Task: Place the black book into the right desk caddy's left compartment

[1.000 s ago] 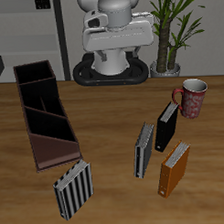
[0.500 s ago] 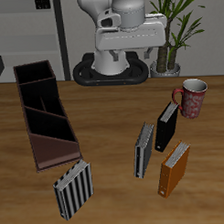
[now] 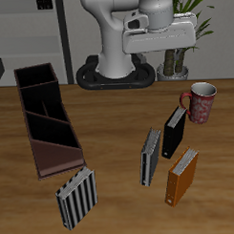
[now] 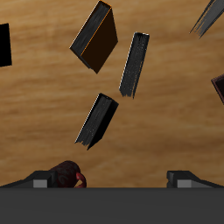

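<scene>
The black book (image 3: 174, 132) stands on the table in front of the mug, slim with a thin white page edge. It also shows in the wrist view (image 4: 97, 120). The right desk caddy (image 3: 44, 117) is a long maroon-brown box with a black inside and dividers, far across the table from the book. One of its corners shows in the wrist view (image 4: 219, 87). My gripper (image 3: 166, 52) hangs high over the back of the table, behind the mug. It is open and empty, with its fingertips (image 4: 39, 182) wide apart.
A red mug (image 3: 199, 101) stands just behind the black book and also shows in the wrist view (image 4: 70, 175). A grey-and-black book (image 3: 150, 156), an orange book (image 3: 181, 176) and a striped book (image 3: 77, 197) stand nearer the front edge. A potted plant (image 3: 183, 31) stands at the back.
My arm has swung sideways along the back of the table, from in front of the base toward the mug's side. The books, mug and caddy have not moved.
</scene>
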### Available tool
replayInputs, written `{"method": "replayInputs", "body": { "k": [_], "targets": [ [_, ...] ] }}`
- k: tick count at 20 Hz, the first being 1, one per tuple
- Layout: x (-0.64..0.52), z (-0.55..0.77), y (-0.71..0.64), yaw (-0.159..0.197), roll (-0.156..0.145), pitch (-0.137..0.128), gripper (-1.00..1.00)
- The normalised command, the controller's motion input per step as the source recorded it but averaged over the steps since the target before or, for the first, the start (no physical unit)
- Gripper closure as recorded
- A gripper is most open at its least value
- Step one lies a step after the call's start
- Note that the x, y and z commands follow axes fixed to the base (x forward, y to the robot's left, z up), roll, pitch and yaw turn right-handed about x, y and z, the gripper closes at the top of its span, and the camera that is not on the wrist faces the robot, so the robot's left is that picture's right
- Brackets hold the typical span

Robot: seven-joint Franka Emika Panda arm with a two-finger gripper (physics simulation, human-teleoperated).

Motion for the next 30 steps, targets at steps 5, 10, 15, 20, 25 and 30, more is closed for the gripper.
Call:
{"method": "replayInputs", "body": {
  "k": [5,10,15,20,25,30],
  "targets": [
    [0.07,0.05,0.35,-0.078,0.018,-0.021,-1.00],
    [0.09,-0.04,0.19,-0.020,-0.017,-0.039,-1.00],
    [0.16,-0.14,0.02,-0.027,-0.068,-0.012,-1.00],
    [0.11,-0.26,0.04,-0.012,-0.045,-0.014,-1.00],
    [0.04,-0.30,0.09,0.008,-0.021,-0.025,-1.00],
    [0.06,-0.26,0.03,-0.007,-0.012,0.016,-1.00]
  ]
}}
